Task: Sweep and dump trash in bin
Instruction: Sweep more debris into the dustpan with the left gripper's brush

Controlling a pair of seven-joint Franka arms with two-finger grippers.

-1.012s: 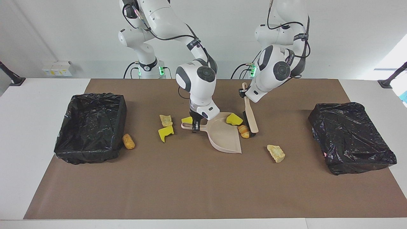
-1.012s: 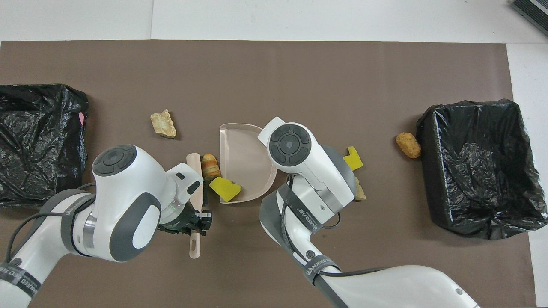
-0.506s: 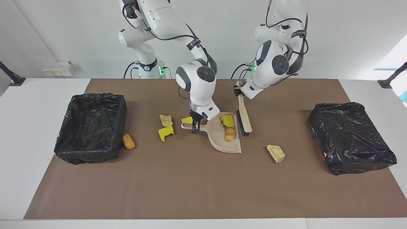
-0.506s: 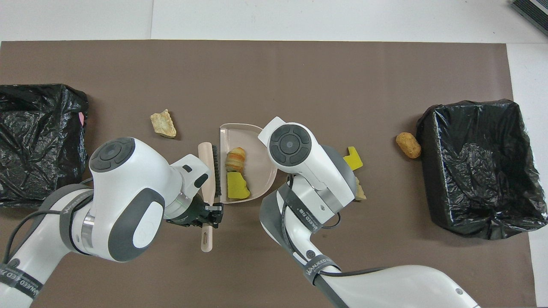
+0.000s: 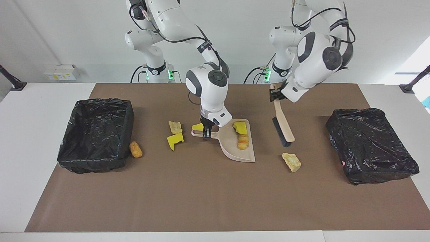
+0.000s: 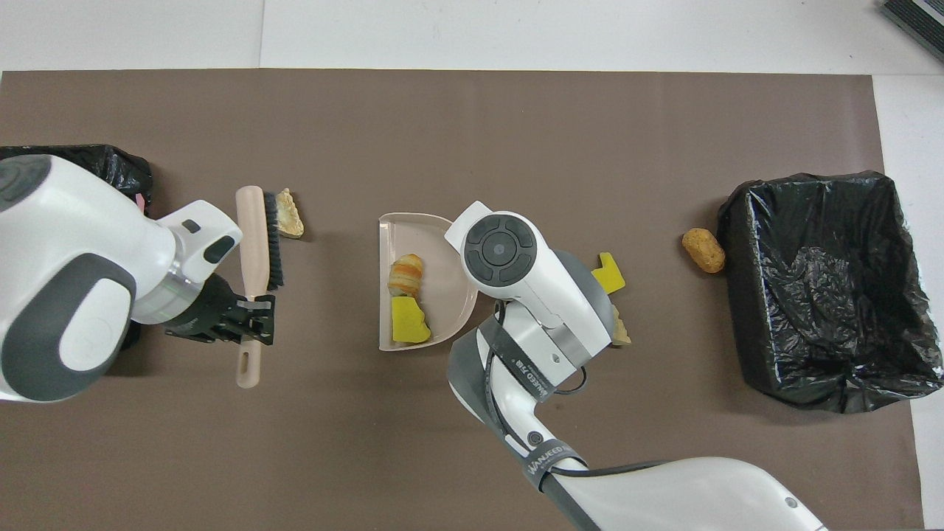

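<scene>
My right gripper (image 5: pixel 205 133) is shut on the handle of the beige dustpan (image 5: pixel 235 152), which lies flat on the brown mat. A yellow sponge chunk (image 5: pixel 240 127) and an orange bread lump (image 5: pixel 243 142) of the trash lie in the dustpan (image 6: pixel 431 236). My left gripper (image 5: pixel 273 95) is shut on the handle of the brush (image 5: pixel 284 129). The brush (image 6: pixel 254 236) hangs over the mat beside a tan lump (image 5: pixel 291 162), bristles toward the dustpan. In the overhead view the right arm's wrist hides the right gripper.
More trash lies beside the right gripper: a tan piece (image 5: pixel 175 127) and two yellow chunks (image 5: pixel 175 140) (image 5: pixel 197 127). An orange lump (image 5: pixel 135 149) lies against the open black-lined bin (image 5: pixel 100 102). A second black-bagged bin (image 5: pixel 371 144) stands at the left arm's end.
The brush pushed the yellow chunk and the orange lump into the dustpan. The left gripper then carried the brush toward its own end, to beside the tan lump. The right gripper stayed still.
</scene>
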